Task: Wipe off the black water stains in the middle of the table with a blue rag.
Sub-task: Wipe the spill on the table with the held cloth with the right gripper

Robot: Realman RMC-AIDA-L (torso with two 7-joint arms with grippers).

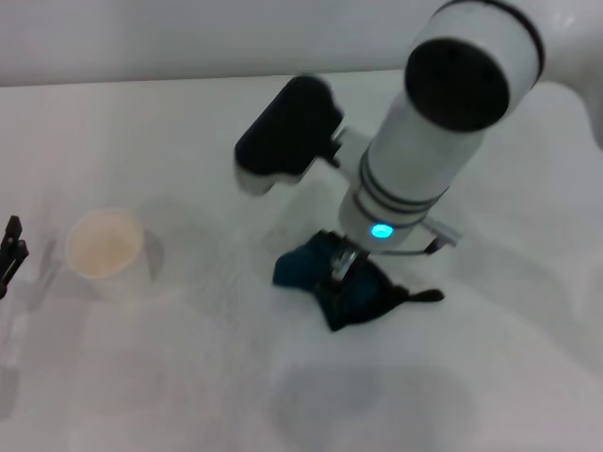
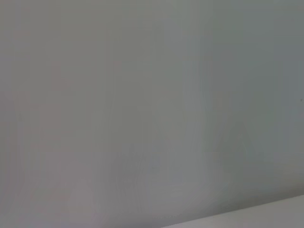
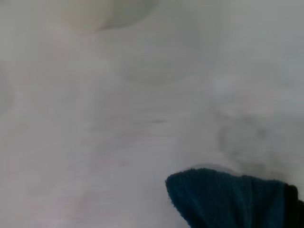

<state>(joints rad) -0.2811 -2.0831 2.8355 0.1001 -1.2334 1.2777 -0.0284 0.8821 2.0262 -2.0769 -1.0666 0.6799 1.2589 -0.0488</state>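
The blue rag (image 1: 344, 287) lay bunched mid-counter, directly under the right gripper (image 1: 341, 268), whose jaws were clenched on it. No stains were visible; they probably lay beneath the cloth. Bare counter (image 1: 471, 377) surrounded it. Farther left stood a paper cup (image 1: 104, 247). The left gripper (image 1: 11, 252) was parked at the left edge, its jaws wide open.
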